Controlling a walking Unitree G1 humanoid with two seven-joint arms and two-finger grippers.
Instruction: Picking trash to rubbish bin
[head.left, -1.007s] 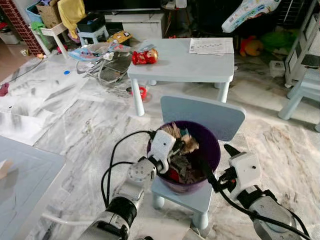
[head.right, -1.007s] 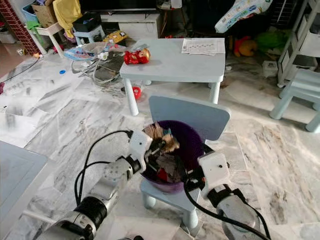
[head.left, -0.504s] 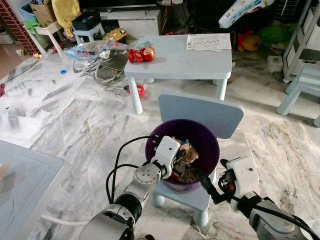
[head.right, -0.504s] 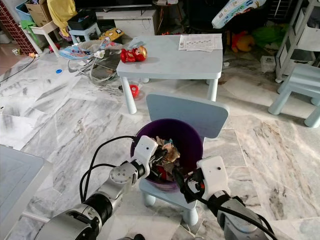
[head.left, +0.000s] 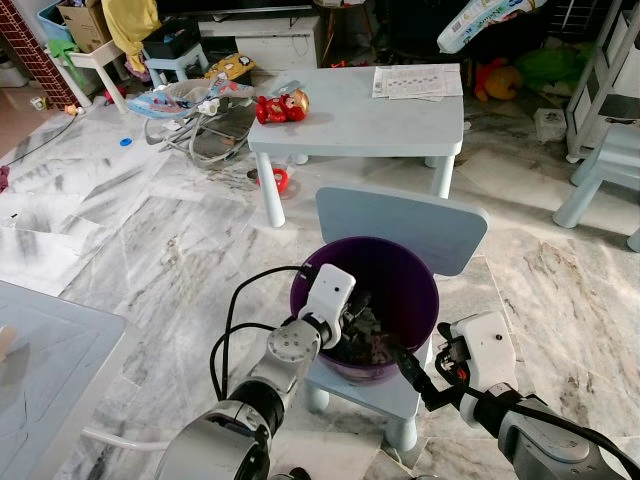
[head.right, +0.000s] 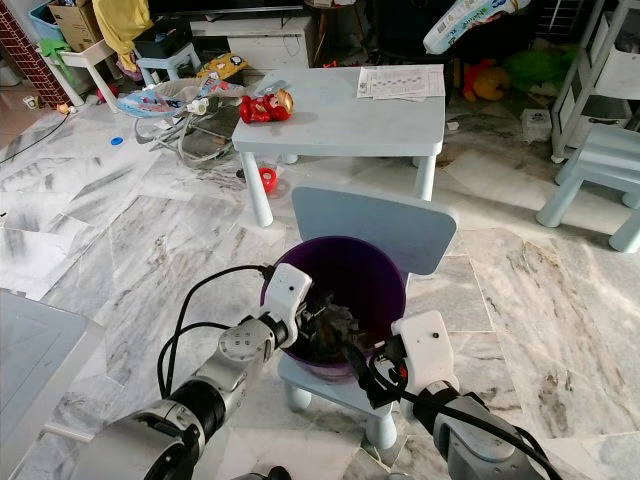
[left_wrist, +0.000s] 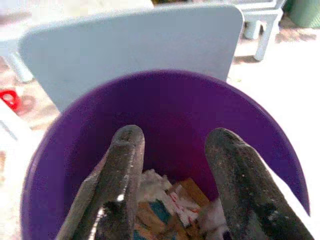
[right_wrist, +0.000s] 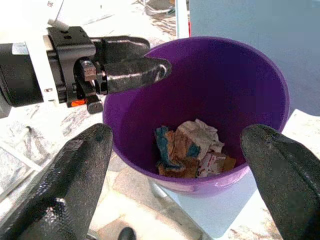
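Now left end effector (left_wrist: 172, 165) open over purple bin (left_wrist: 165, 105).

My left end effector (right_wrist: 131, 70) sits over the purple bin's (head.left: 420, 300) near rim, fingers spread, with open room above the crumpled trash (right_wrist: 190, 147). The chair back (head.left: 400, 228) blocks the far side. My right end effector (right_wrist: 180, 170) straddles the rim.

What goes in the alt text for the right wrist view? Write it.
A purple bin on a pale blue chair holds crumpled trash; the left gripper reaches over its rim, and the right gripper's open fingers frame the bin.
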